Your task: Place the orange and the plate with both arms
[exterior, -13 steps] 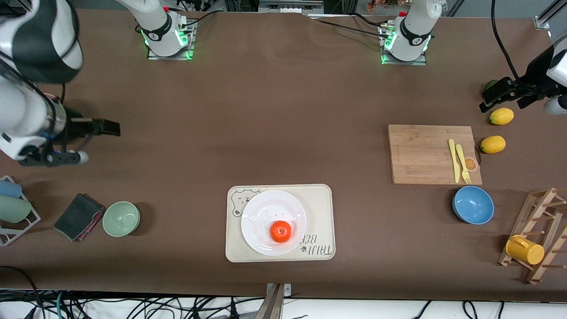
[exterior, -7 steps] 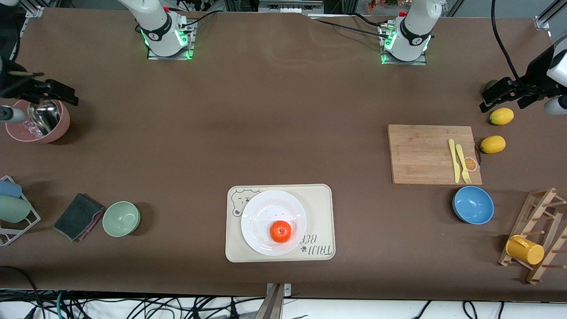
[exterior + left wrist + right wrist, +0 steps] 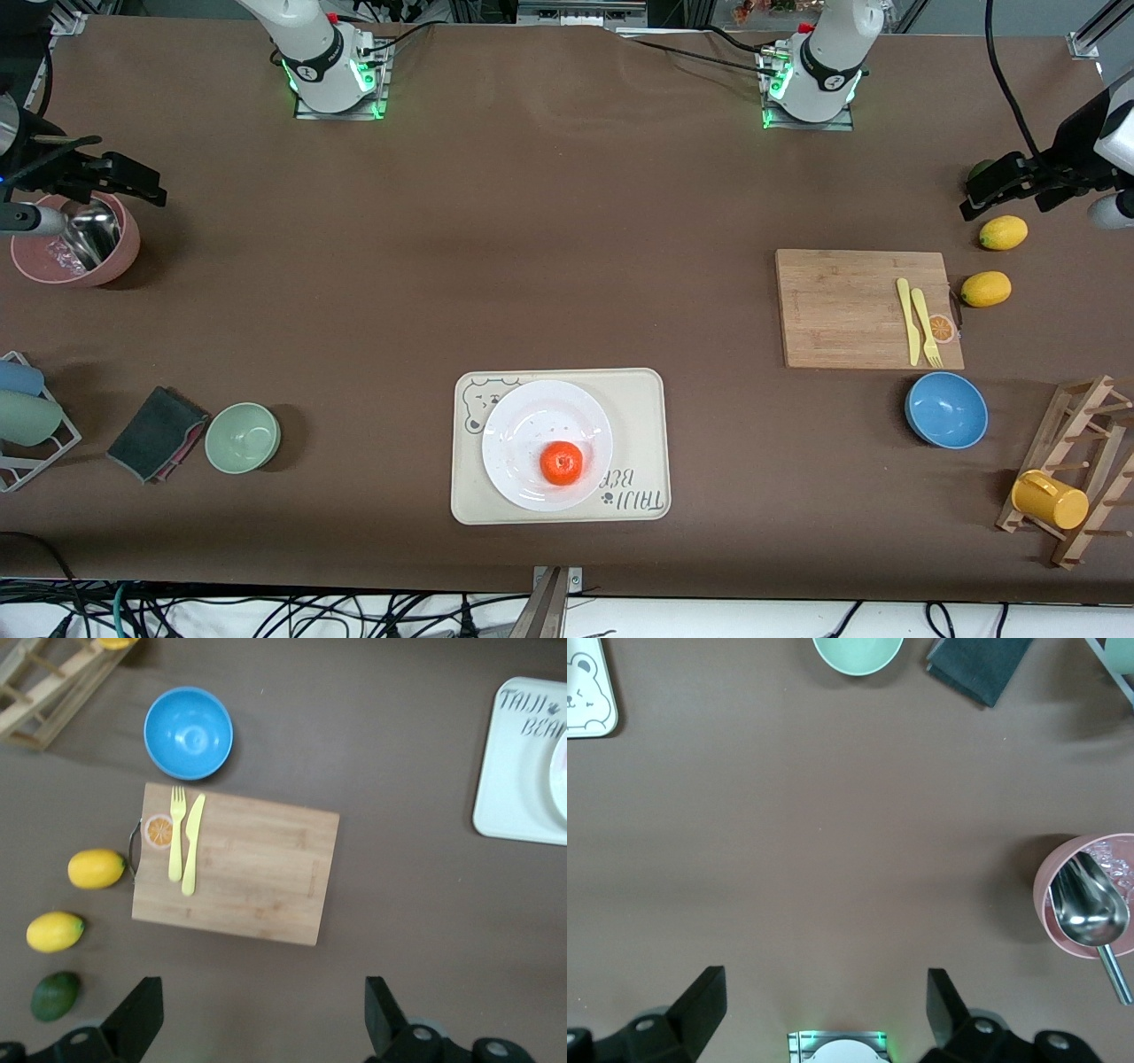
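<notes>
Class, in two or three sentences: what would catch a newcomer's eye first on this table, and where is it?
The orange on the white plate, which lies on a cream tray at the table's edge nearest the front camera. Both hands are open and empty: the left hand by two lemons, the right hand over a pink bowl.

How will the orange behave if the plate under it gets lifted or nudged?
Likely to roll: the orange is round and sits loose, off-centre on the plate. The shallow rim probably gives little restraint. The plate looks smooth, so it may slide on the tray.
</notes>
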You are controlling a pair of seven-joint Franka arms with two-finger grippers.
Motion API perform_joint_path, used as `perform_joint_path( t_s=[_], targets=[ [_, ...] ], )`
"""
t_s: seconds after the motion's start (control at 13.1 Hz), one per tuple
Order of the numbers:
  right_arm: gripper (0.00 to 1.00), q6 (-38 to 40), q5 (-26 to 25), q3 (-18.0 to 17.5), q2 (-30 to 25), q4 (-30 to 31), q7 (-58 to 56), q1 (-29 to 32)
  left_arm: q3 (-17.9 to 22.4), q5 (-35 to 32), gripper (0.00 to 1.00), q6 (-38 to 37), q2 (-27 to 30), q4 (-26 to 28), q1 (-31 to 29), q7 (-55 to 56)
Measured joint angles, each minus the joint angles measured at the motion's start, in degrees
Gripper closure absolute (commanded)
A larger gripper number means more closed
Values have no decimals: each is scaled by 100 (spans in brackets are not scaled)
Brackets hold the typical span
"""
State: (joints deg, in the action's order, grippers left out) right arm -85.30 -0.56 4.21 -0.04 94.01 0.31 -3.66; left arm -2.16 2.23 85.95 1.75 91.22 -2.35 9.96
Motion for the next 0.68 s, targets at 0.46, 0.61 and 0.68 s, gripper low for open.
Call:
perform_joint_path(
  t_s=[0.46, 0.61, 0.68],
  targets=[
    [0, -35, 0, -172, -27, 71, 61, -23, -6, 0, 0, -380, 19, -13, -56, 0],
    [0, -43, 0, -192, -28, 81, 75, -23, -10, 0, 0, -426, 21, -15, -56, 0],
    [0, -49, 0, -192, -27, 87, 76, -22, -12, 0, 0, -432, 21, -15, -56, 0]
  ],
)
